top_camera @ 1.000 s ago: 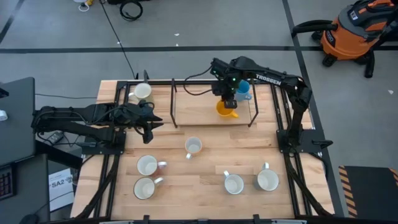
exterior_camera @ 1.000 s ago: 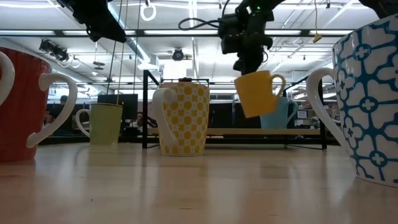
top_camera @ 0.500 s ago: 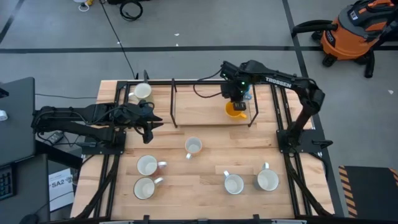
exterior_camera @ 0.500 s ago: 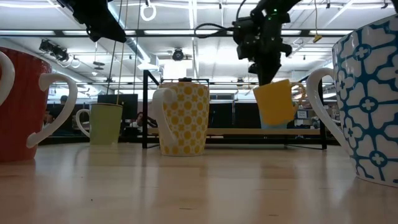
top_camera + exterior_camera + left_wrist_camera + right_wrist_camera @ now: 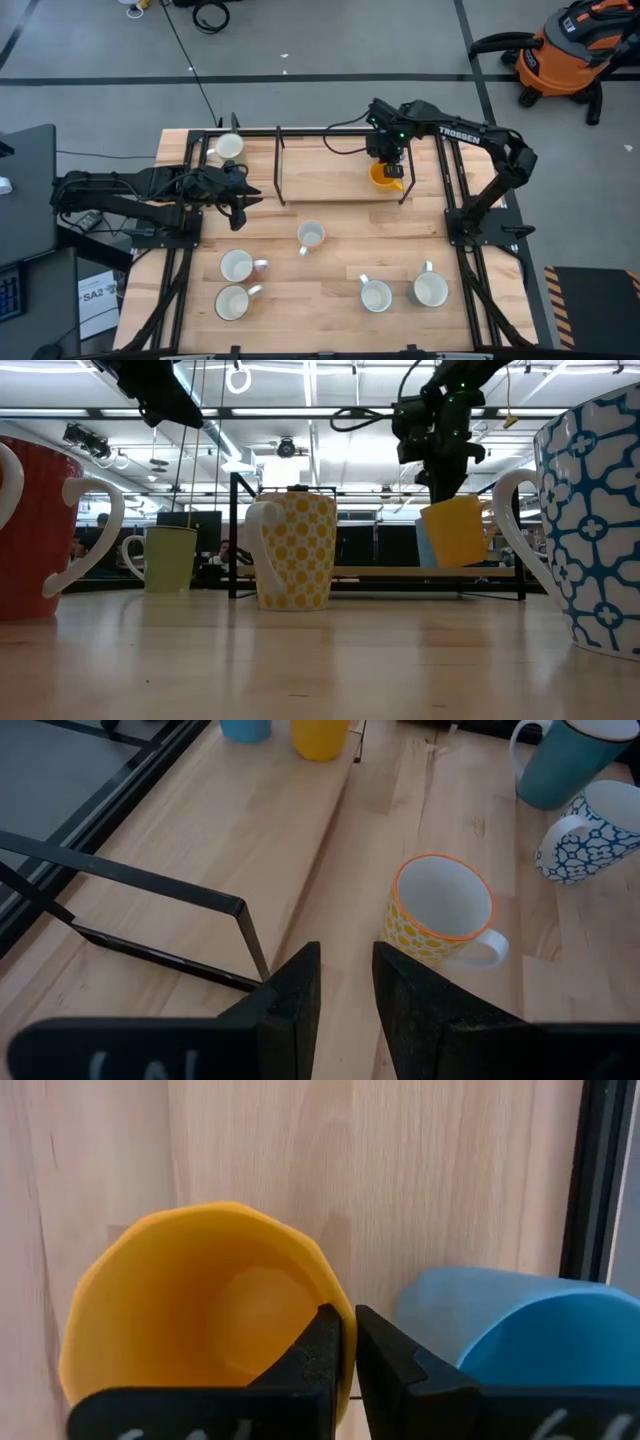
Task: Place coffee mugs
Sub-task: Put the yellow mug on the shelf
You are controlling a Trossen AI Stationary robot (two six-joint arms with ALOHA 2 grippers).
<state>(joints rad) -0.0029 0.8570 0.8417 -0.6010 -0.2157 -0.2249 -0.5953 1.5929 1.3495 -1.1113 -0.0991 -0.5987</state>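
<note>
At the upper right of the high view, the right tool [image 5: 389,166] clenched the orange-yellow mug [image 5: 384,177] by its rim beside the blue mug [image 5: 520,1330], apparently to set it on the rack board, while the left tool [image 5: 243,196] waited, fingers slightly parted.

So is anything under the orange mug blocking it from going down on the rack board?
Nothing visible does. The right gripper pinches the orange mug by its rim, tilted just above the rack board. The blue mug sits close beside it, near the rack's right post, so side clearance looks tight.
</note>
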